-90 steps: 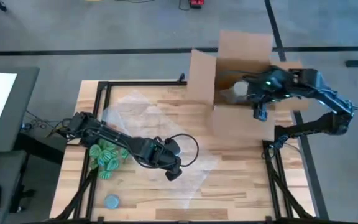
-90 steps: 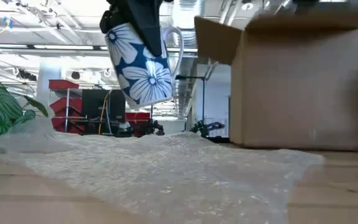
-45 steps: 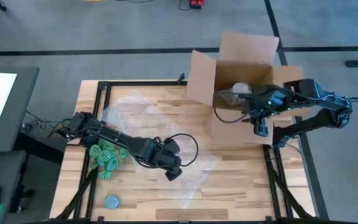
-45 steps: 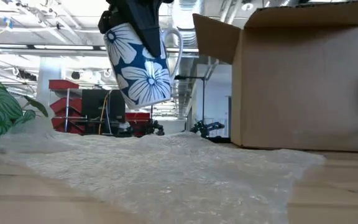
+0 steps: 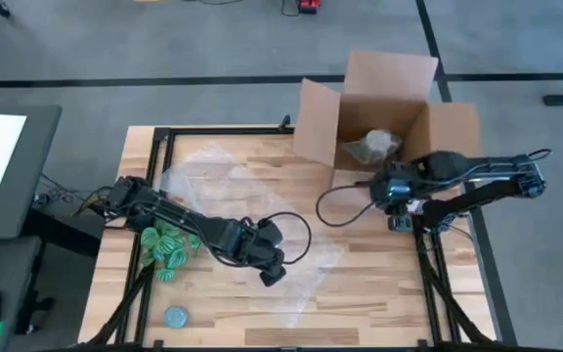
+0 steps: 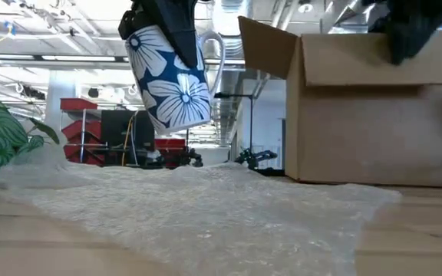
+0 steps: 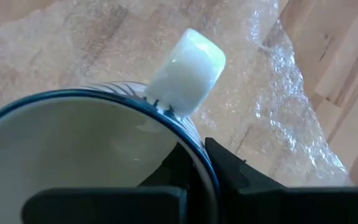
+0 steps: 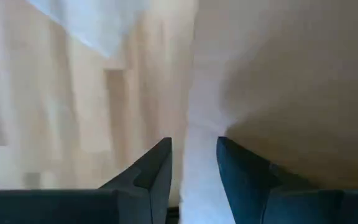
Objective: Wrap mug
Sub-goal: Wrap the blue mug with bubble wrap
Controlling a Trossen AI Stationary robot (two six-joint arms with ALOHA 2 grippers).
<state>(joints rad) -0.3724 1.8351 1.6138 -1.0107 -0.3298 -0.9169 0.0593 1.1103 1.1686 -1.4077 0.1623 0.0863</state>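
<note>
The mug [image 6: 171,77] is blue with white flowers, a white handle [image 7: 188,71] and a cream inside [image 7: 73,155]. It hangs tilted above the sheet of bubble wrap [image 6: 206,211] spread on the table [image 5: 389,293]. My left gripper [image 5: 267,256] is shut on its rim. My right gripper [image 5: 399,221] hovers over the near wall of the cardboard box [image 5: 379,108], fingers pointing down and slightly apart [image 8: 193,171], with nothing between them. My left gripper holds the mug by its rim [image 7: 194,155], close beside the handle, with one finger inside the mug and one outside. The fingers come from above. The mug is lifted clear of the bubble wrap and hangs below them, tilted, mouth up.
The open box [image 6: 374,115] stands at the far right with a wrapped bundle [image 5: 371,147] inside. Green patterned pieces [image 5: 167,246] lie at the left beside the left arm, and a grey-blue disc [image 5: 175,316] lies near the front left. A cable loops over the wrap [image 5: 301,230].
My right gripper has come out of the box and moved toward the table's near edge, and now stands over the box's near wall. The box's near flap, which stuck out before, now hangs down the front wall. The mug has stayed where it was.
</note>
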